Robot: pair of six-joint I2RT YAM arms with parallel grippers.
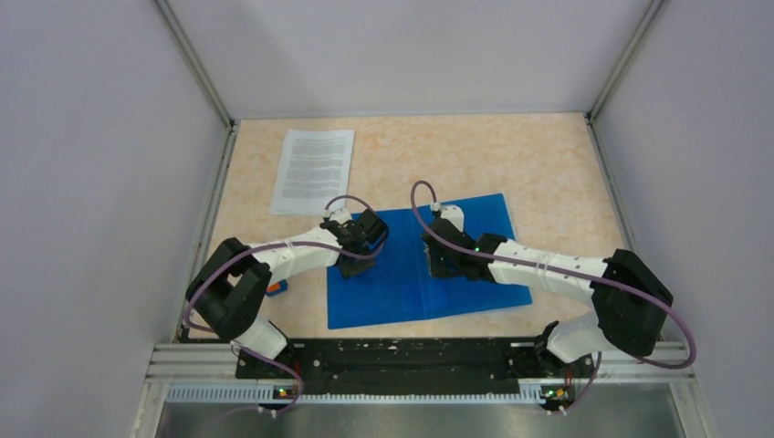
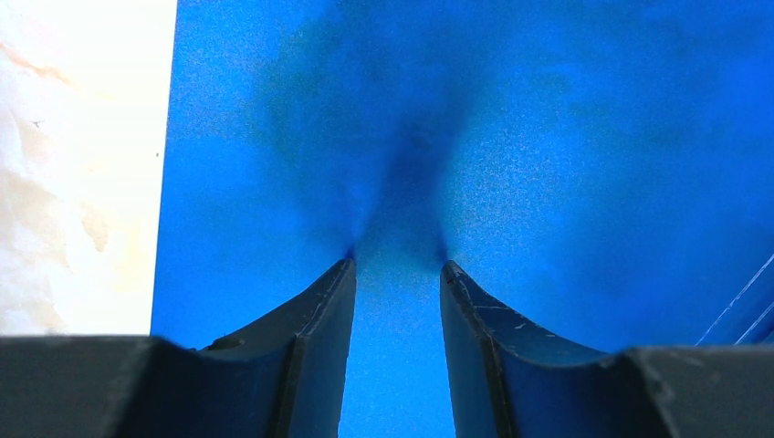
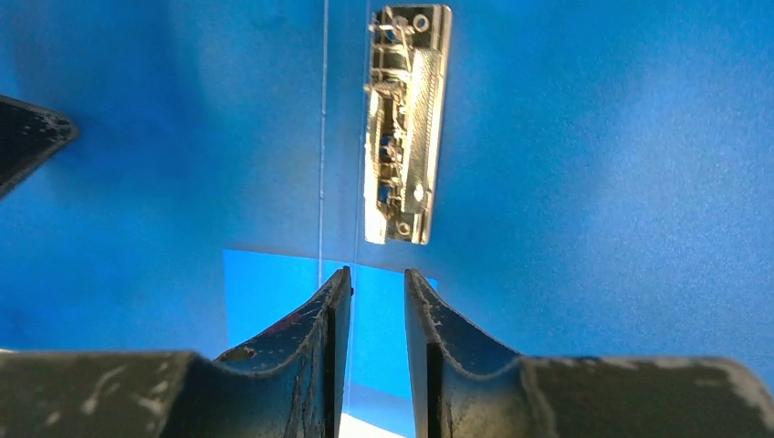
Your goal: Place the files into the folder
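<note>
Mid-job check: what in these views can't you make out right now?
Left gripper and right gripper: in the top view their own wrists cover the fingertips, and the wrist views are too close to show contact with the folder.
Files: top view only, too small to read or to count sheets.
Orange-and-blue block: top view, too small to identify, tucked against the left arm.
Metal clip: right wrist view, open or clamped unclear.

A pale beige, marbled table (image 1: pixel 548 164) sits boxed in by three plain grey-white walls (image 1: pixel 91 137), joined at the far corners by slim metal posts (image 1: pixel 196 64). A black rail (image 1: pixel 192 360) runs along the near edge (a ribbed strip below it). The light is even and soft.
</note>
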